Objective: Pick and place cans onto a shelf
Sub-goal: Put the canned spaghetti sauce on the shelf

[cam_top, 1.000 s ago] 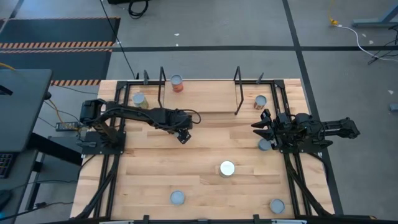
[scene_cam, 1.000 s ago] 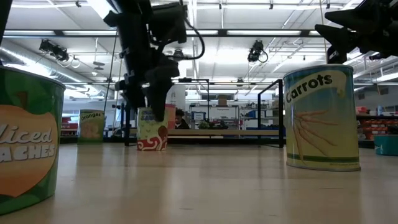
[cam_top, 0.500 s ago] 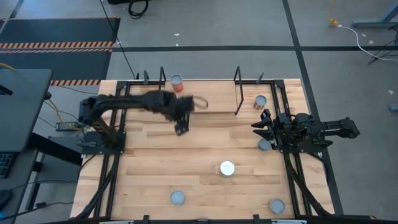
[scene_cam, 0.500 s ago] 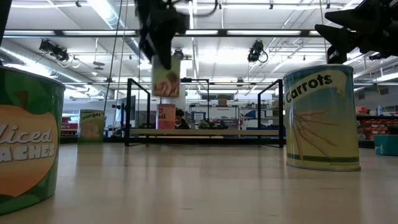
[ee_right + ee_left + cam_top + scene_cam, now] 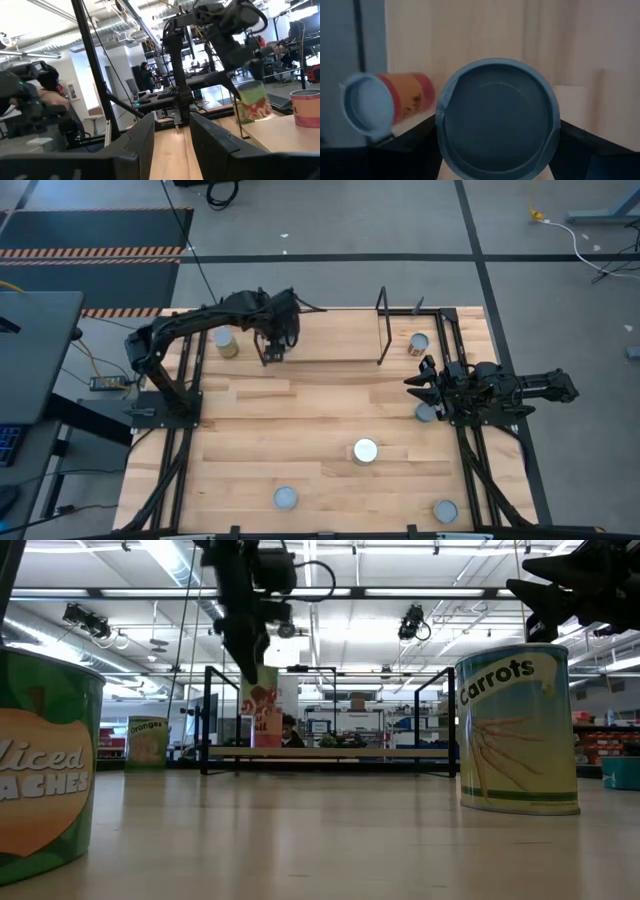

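The left arm is reaching from its base at the worktop's [image 5: 320, 410] left edge toward the far side, its left pincer [image 5: 272, 340] hanging over the left end of the shelf [image 5: 330, 348]. It is grasping a can [image 5: 262, 710] by the sides; the low view shows this can hanging upright, just above the shelf board, with a pale label and red lettering. In the left wrist view the can's round silvery top [image 5: 497, 118] is filling the space between the dark fingers [image 5: 592, 152], and a red-and-yellow can [image 5: 390, 102] is standing beside it on the shelf. The right arm is waiting at the worktop's right edge, its right pincer [image 5: 418, 385] partly parted and grasping nothing, with a can [image 5: 426, 412] just beside it.

Other cans are standing around the worktop: an oranges can [image 5: 226, 342] near the left arm, one by the far right corner [image 5: 418, 343], a white-topped one [image 5: 365, 451] in the middle and two along the near edge [image 5: 285, 498].

Compared with a second ago, the left arm is moving the can up from the worktop's middle and across toward the shelf, while the right arm is staying put
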You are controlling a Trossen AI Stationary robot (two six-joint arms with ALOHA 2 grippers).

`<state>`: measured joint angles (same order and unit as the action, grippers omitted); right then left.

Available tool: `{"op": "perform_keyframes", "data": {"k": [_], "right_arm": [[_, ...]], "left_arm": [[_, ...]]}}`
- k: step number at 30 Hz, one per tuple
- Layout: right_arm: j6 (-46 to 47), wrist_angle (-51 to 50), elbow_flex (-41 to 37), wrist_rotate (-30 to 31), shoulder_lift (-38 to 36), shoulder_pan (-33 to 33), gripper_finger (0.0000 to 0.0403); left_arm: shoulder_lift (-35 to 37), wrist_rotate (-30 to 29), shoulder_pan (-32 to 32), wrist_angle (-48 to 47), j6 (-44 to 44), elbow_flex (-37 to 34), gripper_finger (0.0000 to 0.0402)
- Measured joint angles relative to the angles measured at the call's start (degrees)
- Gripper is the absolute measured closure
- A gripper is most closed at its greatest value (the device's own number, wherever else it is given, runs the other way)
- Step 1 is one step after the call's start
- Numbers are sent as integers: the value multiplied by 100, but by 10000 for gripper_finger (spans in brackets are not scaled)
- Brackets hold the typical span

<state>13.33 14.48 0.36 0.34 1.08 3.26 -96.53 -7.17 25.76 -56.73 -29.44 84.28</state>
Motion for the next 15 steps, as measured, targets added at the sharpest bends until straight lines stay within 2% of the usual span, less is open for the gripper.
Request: {"op": "perform_keyframes", "data": {"k": [5, 15], "right_arm": [[1, 0, 0, 0, 1, 0, 270], [1, 0, 1, 0, 0, -1, 270]], "left_arm": [[0, 24, 142, 699, -333, -416, 123], [-33, 95, 381, 994, -592, -950, 124]]}}
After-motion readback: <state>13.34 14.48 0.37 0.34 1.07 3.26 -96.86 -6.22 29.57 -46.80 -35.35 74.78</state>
